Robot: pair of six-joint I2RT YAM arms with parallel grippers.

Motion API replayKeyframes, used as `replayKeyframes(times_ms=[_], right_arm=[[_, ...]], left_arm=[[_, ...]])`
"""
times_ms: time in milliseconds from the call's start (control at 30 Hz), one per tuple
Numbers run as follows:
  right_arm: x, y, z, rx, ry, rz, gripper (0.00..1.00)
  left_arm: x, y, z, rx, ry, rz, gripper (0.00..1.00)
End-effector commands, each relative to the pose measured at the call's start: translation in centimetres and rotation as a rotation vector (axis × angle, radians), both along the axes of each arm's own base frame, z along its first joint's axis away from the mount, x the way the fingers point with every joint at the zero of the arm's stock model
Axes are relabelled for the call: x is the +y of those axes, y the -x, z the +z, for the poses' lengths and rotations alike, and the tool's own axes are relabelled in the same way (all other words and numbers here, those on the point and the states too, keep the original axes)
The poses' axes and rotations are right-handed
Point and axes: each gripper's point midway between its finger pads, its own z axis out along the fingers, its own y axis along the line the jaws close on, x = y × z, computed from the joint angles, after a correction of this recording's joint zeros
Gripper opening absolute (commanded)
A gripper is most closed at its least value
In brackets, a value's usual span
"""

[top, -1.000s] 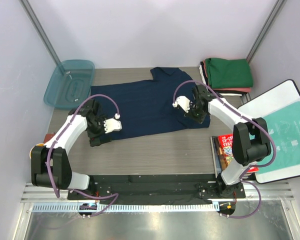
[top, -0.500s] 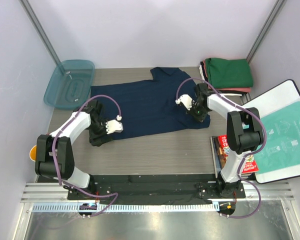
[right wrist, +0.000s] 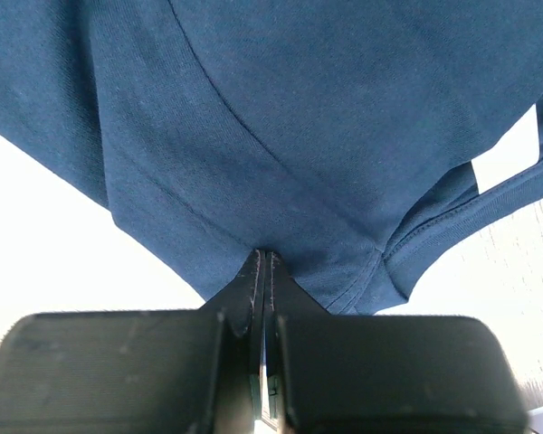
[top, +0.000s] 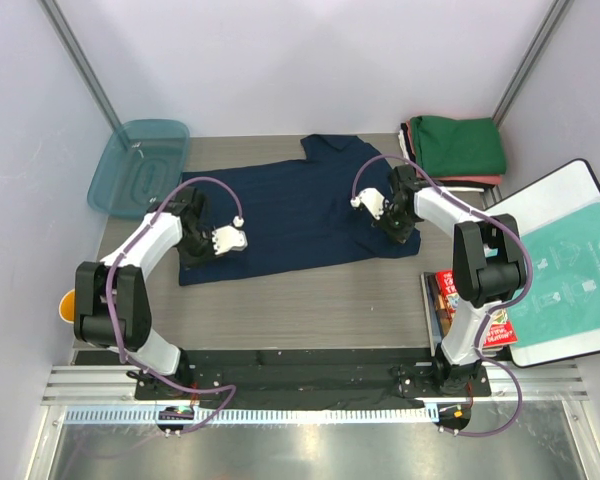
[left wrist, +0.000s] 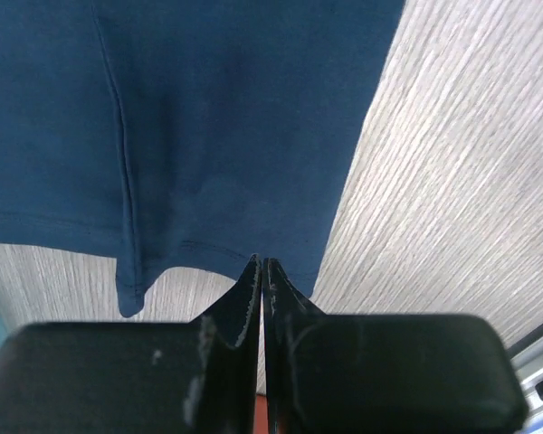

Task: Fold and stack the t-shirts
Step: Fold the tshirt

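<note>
Navy t-shirt (top: 290,215) spread flat; I see both arms reaching low, left gripper (left wrist: 261,267) shut but empty and right gripper (right wrist: 262,258) pinched tight on its hem.

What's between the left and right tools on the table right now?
Only the navy t-shirt, spread out; the left tool is closed over it, empty, and the right tool is shut on an edge of it. The top view shows it lying on the table.

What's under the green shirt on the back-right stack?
Under the green shirt, edges of a salmon-red layer and a white layer peek out; the rest is covered, so the count is hidden.
</note>
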Motion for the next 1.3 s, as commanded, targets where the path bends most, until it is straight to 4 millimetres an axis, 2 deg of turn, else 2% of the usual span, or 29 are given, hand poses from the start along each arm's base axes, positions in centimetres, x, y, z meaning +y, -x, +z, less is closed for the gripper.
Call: replayKeyframes(times_ms=[0, 133, 400, 600, 833, 1100, 1267], right_arm=[[0.3, -1.2, 0.6, -0.028, -0.017, -0.002, 0.01], [0.2, -1.3, 0.4, -0.023, -0.013, -0.008, 0.01], [-0.6, -1.1, -0.3, -0.009, 0.003, -0.019, 0.01], [-2.9, -0.9, -1.3, -0.005, 0.052, -0.026, 0.01], [-5.6, 0.2, -2.4, -0.025, 0.136, 0.025, 0.01], [-6.2, 1.1, -2.5, -0.047, 0.174, 0.087, 0.01], [-6.6, 1.5, -2.3, -0.063, 0.199, 0.133, 0.01]], left_arm=[[-0.1, -0.7, -0.1, -0.016, -0.004, -0.014, 0.00], [0.2, 0.3, -2.6, 0.077, -0.022, -0.019, 0.00], [0.7, 1.1, -5.1, 0.136, -0.050, -0.011, 0.00], [3.2, 2.0, -7.2, 0.150, -0.189, -0.046, 0.00], [4.5, 2.9, -7.9, 0.153, -0.253, -0.093, 0.00], [5.1, 4.2, -8.1, 0.166, -0.268, -0.130, 0.00], [5.2, 4.5, -7.5, 0.161, -0.270, -0.144, 0.00]])
